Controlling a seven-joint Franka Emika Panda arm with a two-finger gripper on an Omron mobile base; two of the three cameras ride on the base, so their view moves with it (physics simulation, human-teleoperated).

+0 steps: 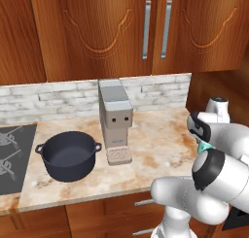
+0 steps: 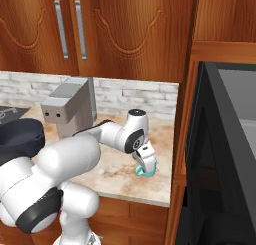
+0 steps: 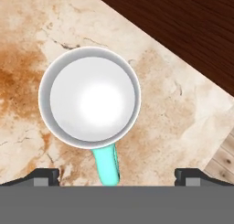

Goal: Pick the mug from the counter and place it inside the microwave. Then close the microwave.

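The mug (image 3: 89, 97) stands upright on the counter (image 3: 32, 45); from above I see its pale rim, white inside and teal handle. My gripper (image 3: 119, 176) hangs open right over it, one dark fingertip (image 3: 45, 175) on each side, touching nothing. From the right base the gripper (image 2: 146, 161) points down just above the teal mug (image 2: 145, 172), near the counter's (image 2: 117, 176) right front corner. The microwave (image 2: 235, 119) stands to the right with its dark door (image 2: 199, 139) swung open. A sliver of the mug (image 1: 204, 147) peeks out behind the arm in the left base view.
A dark two-handled pot (image 1: 68, 154) sits at the counter's left, next to a black stove top (image 1: 12, 157). A grey coffee machine (image 1: 115, 120) stands against the brick backsplash. A wooden side wall (image 3: 183, 31) rises close beside the mug. Wooden cabinets (image 1: 121, 28) hang overhead.
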